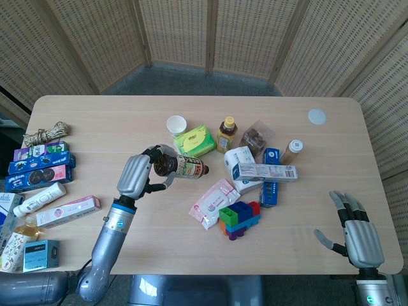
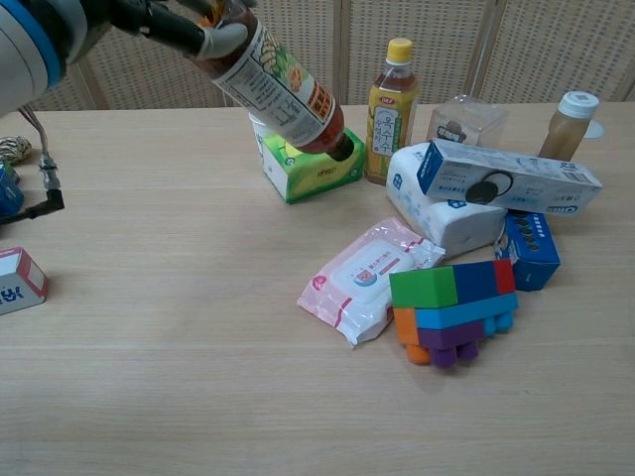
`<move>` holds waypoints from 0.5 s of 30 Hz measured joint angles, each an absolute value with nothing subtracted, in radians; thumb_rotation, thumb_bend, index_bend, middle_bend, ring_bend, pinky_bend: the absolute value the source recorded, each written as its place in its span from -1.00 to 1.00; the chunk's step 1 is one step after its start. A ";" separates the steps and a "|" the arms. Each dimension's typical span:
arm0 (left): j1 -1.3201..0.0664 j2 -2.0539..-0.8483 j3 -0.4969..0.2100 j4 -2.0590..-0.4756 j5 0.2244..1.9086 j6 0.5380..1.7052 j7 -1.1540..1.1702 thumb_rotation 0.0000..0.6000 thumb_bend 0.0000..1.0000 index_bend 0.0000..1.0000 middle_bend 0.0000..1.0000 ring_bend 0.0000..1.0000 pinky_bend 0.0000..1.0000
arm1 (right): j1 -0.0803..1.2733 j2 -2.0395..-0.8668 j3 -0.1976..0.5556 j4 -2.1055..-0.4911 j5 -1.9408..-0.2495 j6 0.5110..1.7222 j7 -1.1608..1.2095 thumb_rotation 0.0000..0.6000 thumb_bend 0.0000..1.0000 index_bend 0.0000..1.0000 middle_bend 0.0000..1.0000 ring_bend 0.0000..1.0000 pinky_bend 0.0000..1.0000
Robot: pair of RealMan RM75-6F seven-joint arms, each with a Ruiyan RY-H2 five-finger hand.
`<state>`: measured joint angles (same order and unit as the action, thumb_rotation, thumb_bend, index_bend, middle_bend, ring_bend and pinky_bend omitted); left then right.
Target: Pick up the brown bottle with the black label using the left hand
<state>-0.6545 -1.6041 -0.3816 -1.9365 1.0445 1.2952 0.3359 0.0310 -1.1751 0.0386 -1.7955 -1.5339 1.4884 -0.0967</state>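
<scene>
My left hand (image 1: 137, 174) grips the brown bottle (image 1: 180, 167) by its base and holds it in the air above the table, lying roughly sideways with its cap pointing right. In the chest view the brown bottle (image 2: 276, 86) slants from the top left down toward the green tissue box (image 2: 310, 159), its cap lowest, and the left hand (image 2: 164, 18) shows at the top edge. The label facing the chest view is pale with red and green print. My right hand (image 1: 358, 233) hovers open off the table's near right corner, fingers spread.
A pile sits right of the bottle: pink wipes pack (image 1: 213, 202), colour block stack (image 1: 239, 218), white and blue boxes (image 1: 258, 171), yellow-cap tea bottle (image 1: 226, 132), paper cup (image 1: 176, 124). More boxes and bottles (image 1: 41, 167) line the left edge.
</scene>
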 measured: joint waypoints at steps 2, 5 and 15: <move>-0.649 -1.585 -0.387 -1.964 1.054 1.306 0.337 1.00 0.20 0.08 0.26 0.40 0.56 | 0.033 -1.180 0.038 -1.795 -1.534 1.487 -0.097 -1.00 -0.61 -1.00 -0.94 -1.00 -1.00; -0.639 -1.548 -0.397 -2.016 1.069 1.327 0.341 1.00 0.21 0.08 0.26 0.40 0.55 | 0.035 -1.188 0.037 -1.795 -1.537 1.486 -0.096 -0.99 -0.61 -1.00 -0.94 -1.00 -1.00; -0.592 -1.399 -0.440 -2.204 1.119 1.405 0.358 1.00 0.20 0.09 0.26 0.40 0.56 | 0.040 -1.219 0.026 -1.782 -1.560 1.486 -0.090 -0.99 -0.61 -1.00 -0.94 -1.00 -1.00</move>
<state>-0.5924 -1.3992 -0.4404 -2.2041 1.1186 1.4050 0.3578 0.0403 -1.2194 0.0258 -1.7820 -1.5601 1.4861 -0.0903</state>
